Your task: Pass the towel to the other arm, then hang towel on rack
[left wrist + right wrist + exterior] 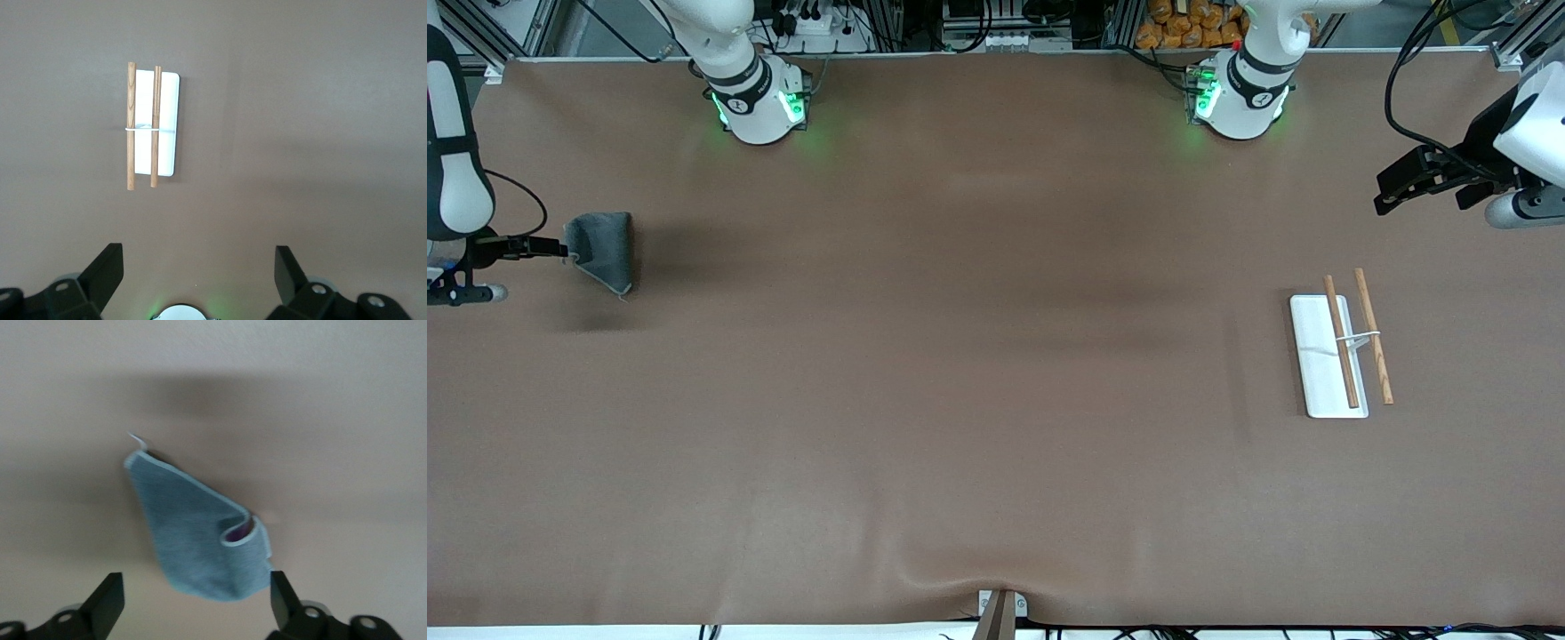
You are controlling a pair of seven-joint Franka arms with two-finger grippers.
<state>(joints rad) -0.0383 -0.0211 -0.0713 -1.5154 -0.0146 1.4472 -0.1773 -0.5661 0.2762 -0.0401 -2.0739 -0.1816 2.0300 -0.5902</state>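
Front view: the towel [603, 250] sits bunched by the right gripper [565, 252], jaws still open, well apart from the rack [1341, 352] (2 rods, 1 wire) on the worktop [960, 400]. Left gripper [199, 277] hovers near the rack, jaws wide.

Both arms are glossy white with black joint bands, green lights glowing at their round bases, black cables trailing, and black-fingered end effectors with silver screws.
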